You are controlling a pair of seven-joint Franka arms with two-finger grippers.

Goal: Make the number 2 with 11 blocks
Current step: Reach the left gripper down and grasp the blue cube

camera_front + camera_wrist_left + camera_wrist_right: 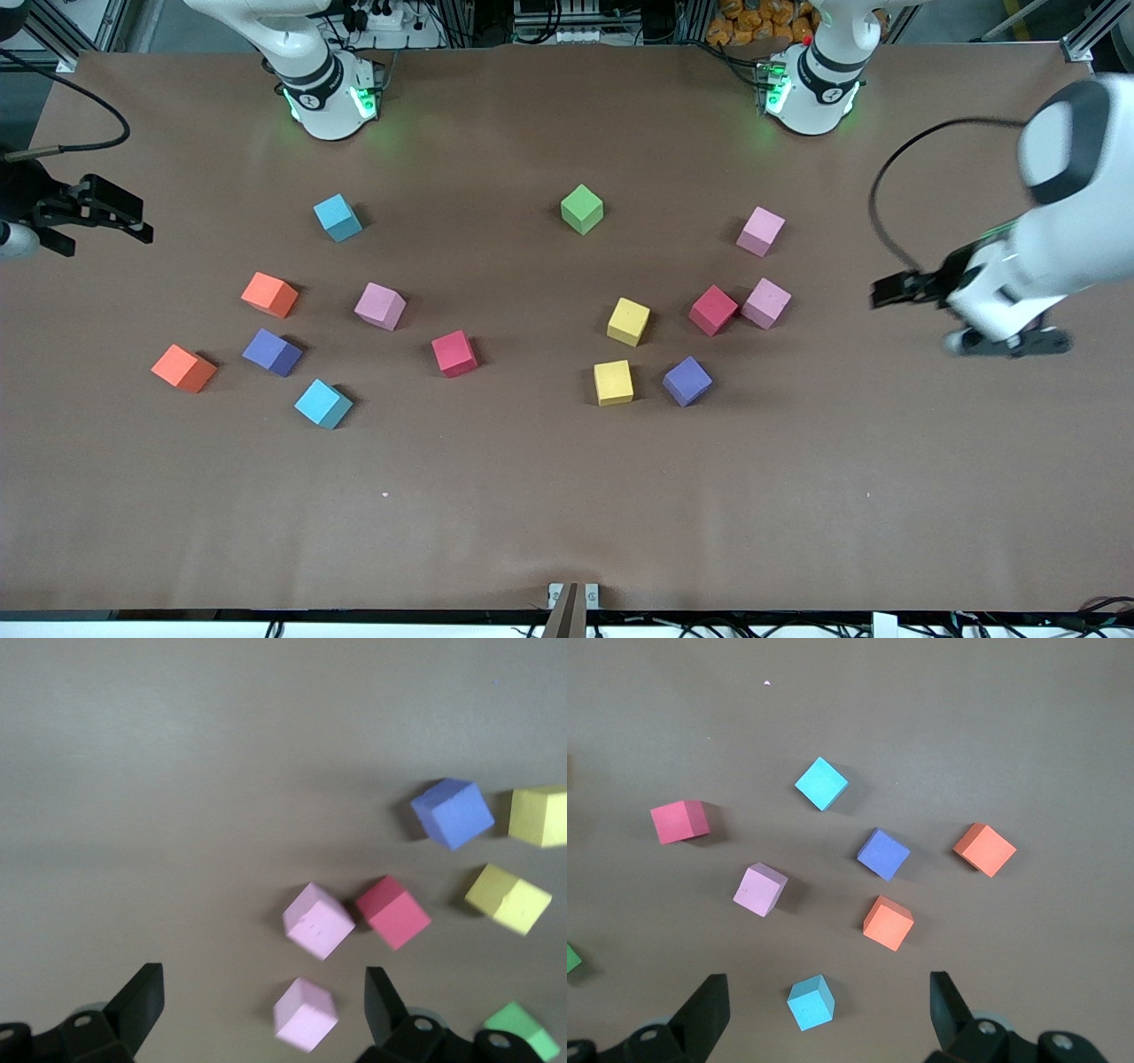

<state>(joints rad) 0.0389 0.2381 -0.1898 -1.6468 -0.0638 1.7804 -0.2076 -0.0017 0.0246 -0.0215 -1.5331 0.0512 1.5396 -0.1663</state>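
Observation:
Several blocks lie scattered singly on the brown table; no number 2 is in view. Toward the right arm's end are a light blue block (pixel 337 217) (pixel 811 1001), an orange block (pixel 270 294), a purple block (pixel 272 352) and a red block (pixel 454 354). Toward the left arm's end are a green block (pixel 582 209), a yellow block (pixel 628 321) and a pink block (pixel 760 231) (pixel 305 1014). My right gripper (pixel 53 239) (pixel 828 988) hangs open and holds nothing, over the table's edge at its end. My left gripper (pixel 1010 342) (pixel 261 983) hangs open and holds nothing, off to the side of the pink blocks.
The two arm bases (pixel 332 97) (pixel 811 89) stand at the table's back edge. A black cable (pixel 886 186) loops over the table beside the left arm. A small metal bracket (pixel 573 598) sits at the front edge.

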